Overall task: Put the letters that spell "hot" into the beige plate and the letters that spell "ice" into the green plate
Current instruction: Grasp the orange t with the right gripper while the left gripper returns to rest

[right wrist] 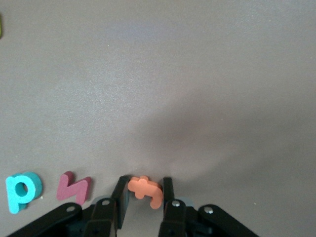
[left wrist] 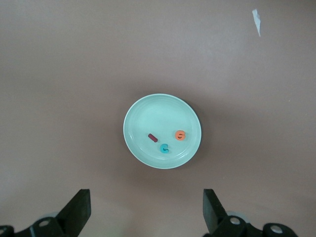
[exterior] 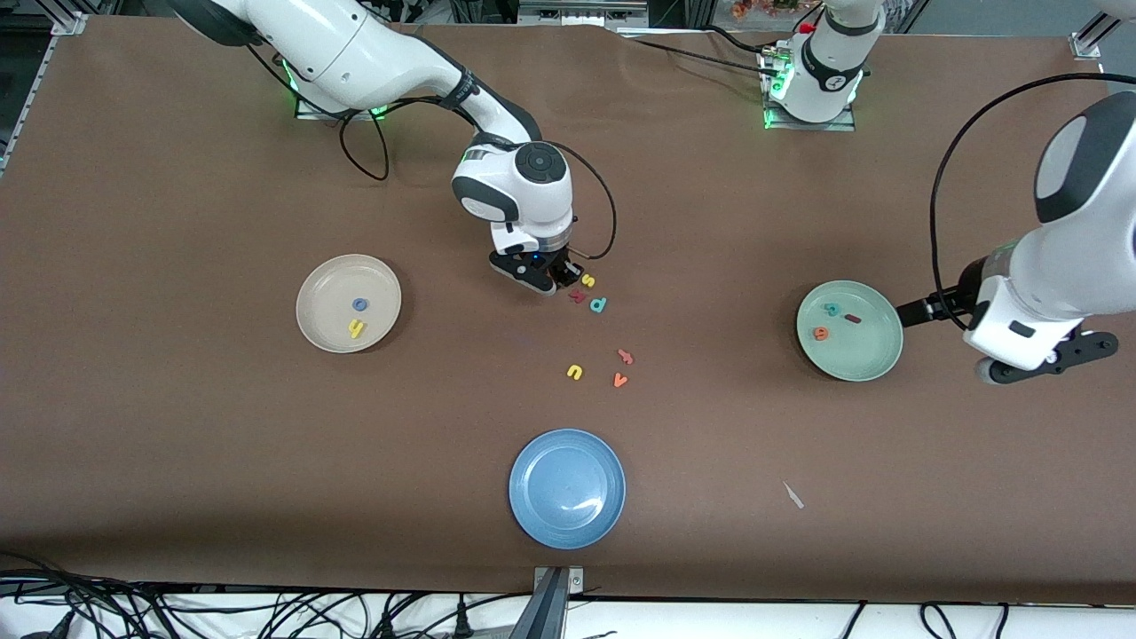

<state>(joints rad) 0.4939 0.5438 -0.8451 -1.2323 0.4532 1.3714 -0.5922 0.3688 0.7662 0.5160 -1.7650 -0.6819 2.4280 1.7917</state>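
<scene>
The orange t [right wrist: 145, 190] lies on the table mid-way between the plates, and my right gripper [right wrist: 144, 185] is shut on it, a finger against each side. In the front view that gripper [exterior: 561, 280] hides the t. The beige plate [exterior: 319, 284] toward the right arm's end holds the blue o [exterior: 359, 304] and the yellow h [exterior: 357, 329]. In the green plate [exterior: 874, 355] toward the left arm's end lie the teal c [exterior: 832, 309], the dark red i [exterior: 853, 318] and the orange e [exterior: 821, 334]. My left gripper [left wrist: 146, 212] hangs open high beside the green plate [left wrist: 148, 113], holding nothing.
Right beside the right gripper lie a yellow s [exterior: 587, 281], a dark red x-like letter [exterior: 578, 296] and a teal d [exterior: 598, 305]. Nearer the camera are a yellow u [exterior: 574, 372], a salmon letter [exterior: 625, 357], an orange v [exterior: 619, 380] and a blue plate [exterior: 567, 488].
</scene>
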